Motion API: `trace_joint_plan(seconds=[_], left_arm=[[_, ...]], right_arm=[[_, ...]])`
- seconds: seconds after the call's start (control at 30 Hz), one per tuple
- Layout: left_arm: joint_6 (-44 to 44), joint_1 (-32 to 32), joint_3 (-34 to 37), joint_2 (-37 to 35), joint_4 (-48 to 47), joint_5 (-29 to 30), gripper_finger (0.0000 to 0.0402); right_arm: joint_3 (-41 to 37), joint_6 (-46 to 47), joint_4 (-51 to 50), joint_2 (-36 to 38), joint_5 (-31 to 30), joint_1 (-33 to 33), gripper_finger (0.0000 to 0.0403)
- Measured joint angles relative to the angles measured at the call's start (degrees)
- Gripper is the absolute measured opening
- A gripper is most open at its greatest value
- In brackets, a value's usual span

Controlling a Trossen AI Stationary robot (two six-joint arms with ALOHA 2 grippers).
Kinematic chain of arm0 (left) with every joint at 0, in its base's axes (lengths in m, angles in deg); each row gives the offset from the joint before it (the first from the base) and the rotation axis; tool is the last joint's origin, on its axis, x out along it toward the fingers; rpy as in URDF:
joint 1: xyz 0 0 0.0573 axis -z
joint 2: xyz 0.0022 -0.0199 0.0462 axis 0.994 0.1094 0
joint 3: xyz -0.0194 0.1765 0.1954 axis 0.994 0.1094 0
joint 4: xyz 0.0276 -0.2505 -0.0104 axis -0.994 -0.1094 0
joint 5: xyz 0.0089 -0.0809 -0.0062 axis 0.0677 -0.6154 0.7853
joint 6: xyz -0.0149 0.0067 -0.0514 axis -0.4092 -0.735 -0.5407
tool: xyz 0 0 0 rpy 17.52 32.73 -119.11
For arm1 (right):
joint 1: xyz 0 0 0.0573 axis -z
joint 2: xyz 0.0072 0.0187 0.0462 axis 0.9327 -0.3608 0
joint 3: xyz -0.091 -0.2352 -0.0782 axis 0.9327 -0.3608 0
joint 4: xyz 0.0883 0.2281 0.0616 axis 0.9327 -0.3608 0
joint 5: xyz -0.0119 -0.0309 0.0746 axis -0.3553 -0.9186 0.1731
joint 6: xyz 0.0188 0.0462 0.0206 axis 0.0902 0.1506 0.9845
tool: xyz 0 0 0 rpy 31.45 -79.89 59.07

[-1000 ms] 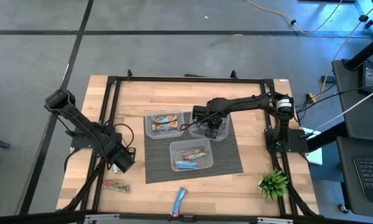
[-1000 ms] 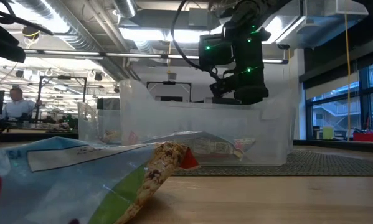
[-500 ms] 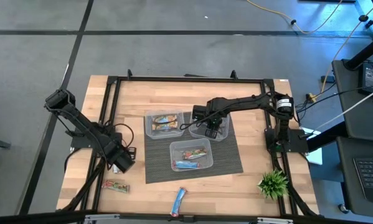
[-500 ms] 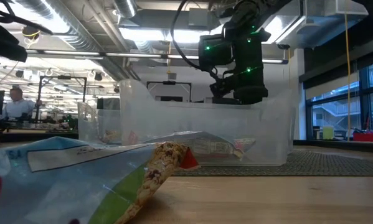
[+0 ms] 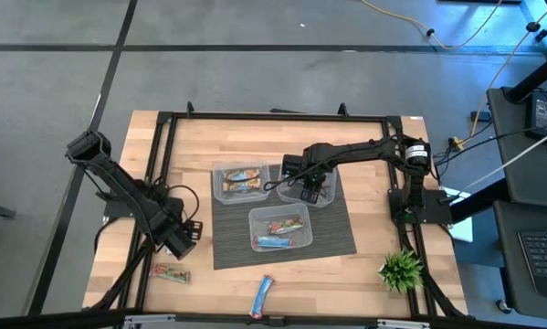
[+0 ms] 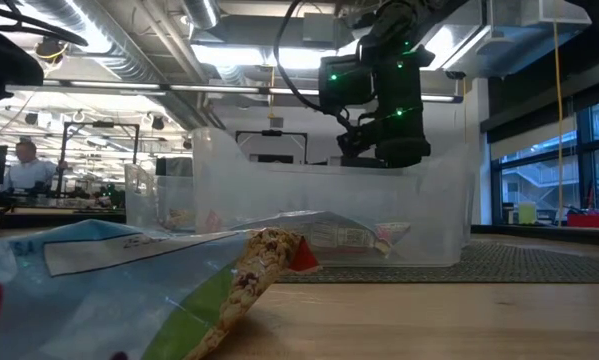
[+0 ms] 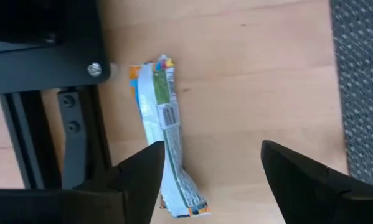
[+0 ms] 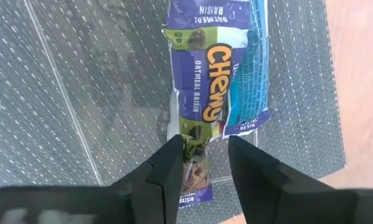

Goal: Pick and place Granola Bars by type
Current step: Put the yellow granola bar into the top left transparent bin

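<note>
Three clear tubs stand on a dark mat [image 5: 328,233]. My right gripper [image 5: 311,187] hangs open over the right tub [image 5: 326,196], above its rim in the low view [image 6: 384,150]. Under its fingers a purple-blue granola bar [image 8: 205,93] lies flat on the tub's bottom. My left gripper [image 5: 185,234] is open above the table's left part. In its wrist view a green-red bar [image 7: 167,134] lies flat on the wood beside one finger [image 7: 142,177]. That bar [image 5: 170,272] and a blue bar [image 5: 263,297] lie near the table's near edge. More bars lie in the other tubs [image 5: 239,183] [image 5: 278,228].
A black metal frame [image 5: 163,123] runs around the tabletop, and one rail [image 7: 49,62] passes close to the green-red bar. A small green potted plant [image 5: 401,270] stands at the near right corner. The blue bar fills the low view's foreground [image 6: 129,290].
My left arm has shifted slightly above the table's left part, staying open. The right arm and the bars have kept still.
</note>
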Motion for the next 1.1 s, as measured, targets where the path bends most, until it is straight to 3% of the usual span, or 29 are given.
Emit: trace_joint_plan(seconds=[0.4,0.7,0.93,1.1], left_arm=[[2.59,-0.02,-0.02,0.0,1.07,0.18,0.0262],[-2.21,0.7,0.0,0.5,-0.8,-3.44,0.0263],[1.78,0.68,0.0,2.18,-2.61,0.72,0.0263],[2.47,1.04,0.0,2.56,-2.63,-2.27,0.0263]], right_arm=[[0.0,-0.07,0.28,0.0,0.0,0.0,0.0131],[0.0,-0.21,0.41,0.0,-0.02,0.0,0.0131],[0.0,-0.21,1.02,0.0,-0.02,-0.02,0.0131],[0.0,-0.21,1.02,0.0,-0.02,-0.02,0.0131]])
